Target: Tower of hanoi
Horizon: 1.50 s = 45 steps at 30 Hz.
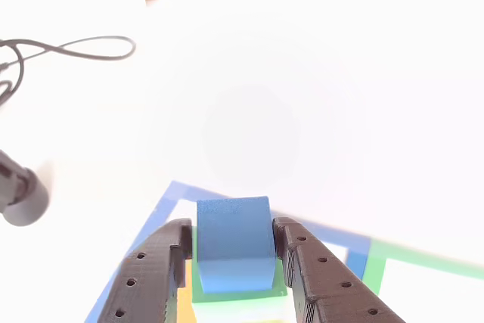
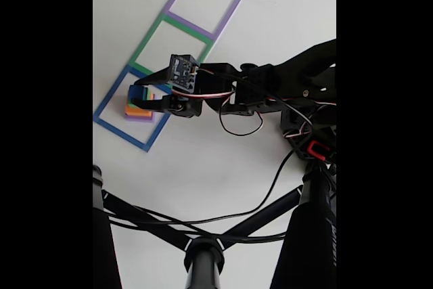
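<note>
The gripper point(image 1: 234, 251) has its two black fingers closed against the sides of the small blue cube point(image 1: 233, 243). The cube sits atop the stack (orange block point(image 2: 141, 105), purple slab point(image 2: 138, 117)) inside the blue square outline point(image 2: 108, 128).

Cube point(image 1: 234, 243) tops the stack, between hand point(image 1: 234, 251) fingers.

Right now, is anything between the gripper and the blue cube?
No. The gripper already has a finger on each side of the blue cube, which sits atop the stack in the blue outline.
</note>
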Available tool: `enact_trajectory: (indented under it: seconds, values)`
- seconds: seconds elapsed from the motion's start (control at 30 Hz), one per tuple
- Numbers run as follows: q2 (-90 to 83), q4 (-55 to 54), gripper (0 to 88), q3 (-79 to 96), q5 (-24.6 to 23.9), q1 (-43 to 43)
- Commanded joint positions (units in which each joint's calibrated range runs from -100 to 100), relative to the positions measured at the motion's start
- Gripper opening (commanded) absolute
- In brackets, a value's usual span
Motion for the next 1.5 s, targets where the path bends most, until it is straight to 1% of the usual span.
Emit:
enact_trajectory:
  seconds: [0.0, 0.13, 0.47, 0.63, 0.7, 0.83, 0.9, 0.93, 1.03, 1.1, 1.2, 1.27, 1.33, 1.47]
  values:
    - [-0.3, -2.0, 15.8, 0.0, 0.0, 0.1]
    - [-0.3, -2.9, 19.3, 0.3, 0.0, 0.0]
    - [-2.7, -3.2, 20.6, -1.4, 0.0, 0.1]
    - [-7.1, 4.1, 20.7, -5.9, 0.0, 1.0]
    - [-9.9, 9.5, 20.4, -8.8, 0.0, 1.4]
    - [-16.3, 24.5, 18.8, -16.3, 0.0, 1.7]
    - [-19.5, 33.0, 14.1, -20.8, -1.7, 1.6]
    - [-20.8, 37.5, 10.3, -23.2, -2.9, 1.4]
    - [-24.1, 47.0, 0.8, -29.1, -8.1, 1.1]
    - [-25.9, 53.0, 0.2, -33.3, -12.2, 1.1]
    - [-27.5, 62.0, 0.1, -40.0, -16.4, 0.9]
    - [-27.5, 68.4, 0.1, -45.8, -20.1, 0.9]
    - [-27.0, 74.5, 0.1, -51.6, -21.8, 0.9]
    - [-27.5, 81.6, 0.1, -57.7, -22.1, 2.2]
